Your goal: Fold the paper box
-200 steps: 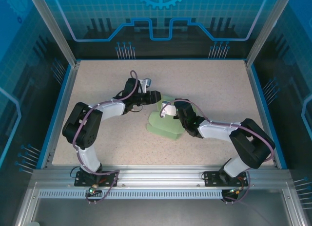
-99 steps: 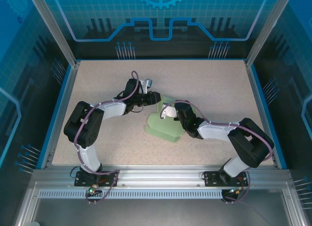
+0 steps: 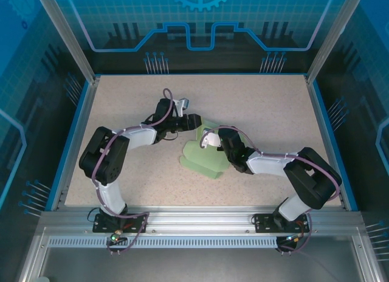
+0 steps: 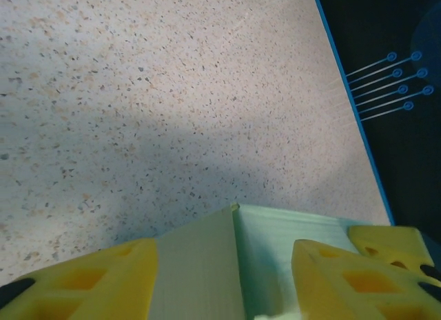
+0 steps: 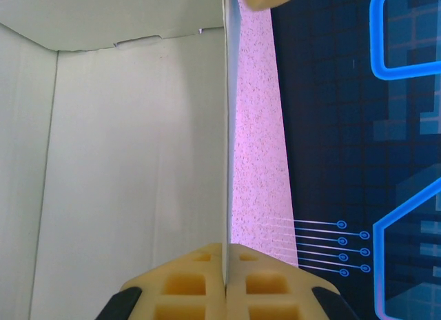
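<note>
As seen from the top camera, the work surface is a beige speckled table [image 3: 121,99] with a thin blue rim [image 3: 200,75]. An aluminium frame [image 3: 200,220] runs along the 6 o'clock edge. Dark blue panels [image 3: 200,27] printed with circuit-style lines close off the 9, 12 and 3 o'clock sides.

The paper box [image 3: 203,159] sits near the table's centre, a little toward 6 o'clock. It is pale mint card, partly raised, with one flat flap lying toward 6 o'clock.

The left gripper [image 3: 196,120] reaches in from 9 o'clock to the box's 12 o'clock corner. In the left wrist view, the left gripper [image 4: 224,258] has its yellow fingers [image 4: 89,282] standing apart on either side of the box [image 4: 200,265]. A corner and a creased edge of the card lie between them. The jaws are partly open, and I cannot tell whether either pad touches the card.

The right gripper [image 3: 210,139] comes in from 4 o'clock, over the box's 12 o'clock half. In the right wrist view, the right gripper [image 5: 225,254] is closed, with both pads pinching the thin edge of an upright card wall. At 9 o'clock from that wall, the box interior [image 5: 124,161] shows bare pale panels meeting at creases. A tabbed flap crosses at 12 o'clock. At 3 o'clock from the wall lies the speckled table [image 5: 258,127].
</note>
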Available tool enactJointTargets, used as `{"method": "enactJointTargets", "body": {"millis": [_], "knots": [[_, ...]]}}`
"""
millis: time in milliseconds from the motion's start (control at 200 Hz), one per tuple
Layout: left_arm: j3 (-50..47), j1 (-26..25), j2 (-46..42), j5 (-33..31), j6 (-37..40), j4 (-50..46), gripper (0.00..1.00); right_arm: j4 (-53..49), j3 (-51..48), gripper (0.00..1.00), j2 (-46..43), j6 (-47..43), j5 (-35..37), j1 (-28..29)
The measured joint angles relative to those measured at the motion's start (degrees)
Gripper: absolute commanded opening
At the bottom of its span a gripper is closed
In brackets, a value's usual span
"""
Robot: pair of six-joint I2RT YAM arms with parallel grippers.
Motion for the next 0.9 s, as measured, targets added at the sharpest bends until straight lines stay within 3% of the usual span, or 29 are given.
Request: {"method": "enactJointTargets", "body": {"millis": [200, 380, 665, 900], "knots": [[-8.4, 0.4, -6.8, -2.2, 2.6, 7.2, 0.64, -0.2, 0.0, 0.0, 0.0, 0.5, 0.0, 0.0], [-14.5, 0.1, -6.3, -3.1, 7.9, 13.8, 0.64, -0.7, 0.1, 0.0, -0.1, 0.8, 0.0, 0.0], [-14.7, -3.7, 0.6, -6.8, 17.3, 18.7, 0.64, -1.4, 0.3, 0.0, -0.2, 1.3, 0.0, 0.0], [-11.9, -4.7, 4.1, -9.6, 20.5, 19.1, 0.55, -1.8, 0.5, 0.0, -0.3, 1.5, -0.2, 0.0]]}}
